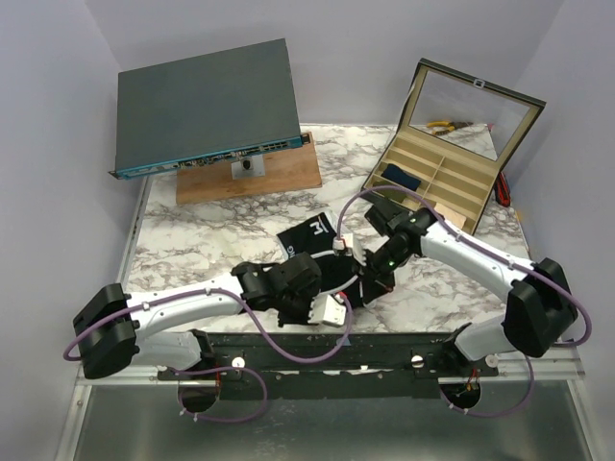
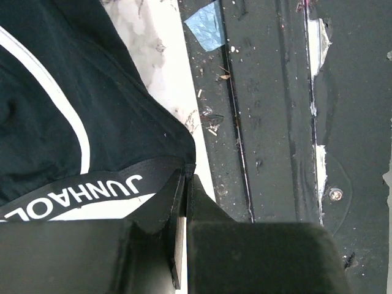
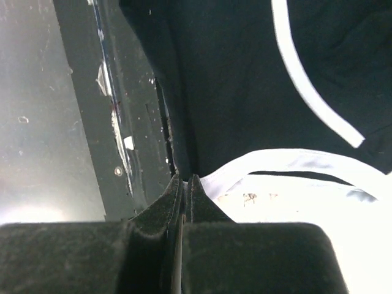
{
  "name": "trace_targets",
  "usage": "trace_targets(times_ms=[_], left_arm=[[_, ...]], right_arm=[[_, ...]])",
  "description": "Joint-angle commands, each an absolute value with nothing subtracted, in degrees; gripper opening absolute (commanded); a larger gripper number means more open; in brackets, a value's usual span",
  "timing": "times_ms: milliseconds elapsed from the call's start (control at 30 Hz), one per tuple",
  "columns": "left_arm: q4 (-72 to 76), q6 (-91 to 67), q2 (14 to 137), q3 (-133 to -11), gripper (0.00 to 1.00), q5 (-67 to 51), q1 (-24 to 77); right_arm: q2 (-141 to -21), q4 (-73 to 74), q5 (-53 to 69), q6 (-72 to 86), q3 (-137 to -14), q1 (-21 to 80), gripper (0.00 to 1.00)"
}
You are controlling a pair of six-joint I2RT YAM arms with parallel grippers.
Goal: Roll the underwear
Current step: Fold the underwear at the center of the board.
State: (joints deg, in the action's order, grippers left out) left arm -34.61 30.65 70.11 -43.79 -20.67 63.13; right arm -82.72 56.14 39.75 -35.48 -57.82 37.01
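The underwear [image 1: 312, 238] is black with white trim and lies crumpled on the marble table [image 1: 192, 250], near its front edge. My left gripper [image 1: 327, 288] is at the garment's near left corner. In the left wrist view this gripper [image 2: 187, 171] is shut on the lettered waistband of the underwear [image 2: 49, 110]. My right gripper [image 1: 368, 283] is at the near right side. In the right wrist view it [image 3: 185, 179] is shut on the edge of the underwear [image 3: 233, 79], beside the white trim. The two grippers are close together.
A grey flat device [image 1: 207, 106] rests on a wooden board [image 1: 279, 178] at the back left. An open compartment box [image 1: 432, 178] with a raised lid stands at the back right, a dark blue roll [image 1: 399, 178] inside it. A black rail [image 1: 384, 346] runs along the table's near edge.
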Motion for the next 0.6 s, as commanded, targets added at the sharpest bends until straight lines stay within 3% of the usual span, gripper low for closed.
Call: trace_targets(times_ms=[0, 200, 567], left_arm=[[-36.3, 30.2, 68.8, -46.6, 0.0, -21.0, 63.0], [-35.3, 28.9, 66.0, -48.4, 0.0, -22.6, 53.2], [-32.7, 27.9, 73.9, -55.4, 0.0, -21.6, 33.6]], right_arm=[[-80.2, 58.7, 34.4, -35.1, -63.2, 36.7, 0.01], [-81.8, 56.5, 20.9, -34.2, -71.4, 36.6, 0.01], [-99.9, 53.9, 11.4, -39.8, -90.0, 34.1, 0.01]])
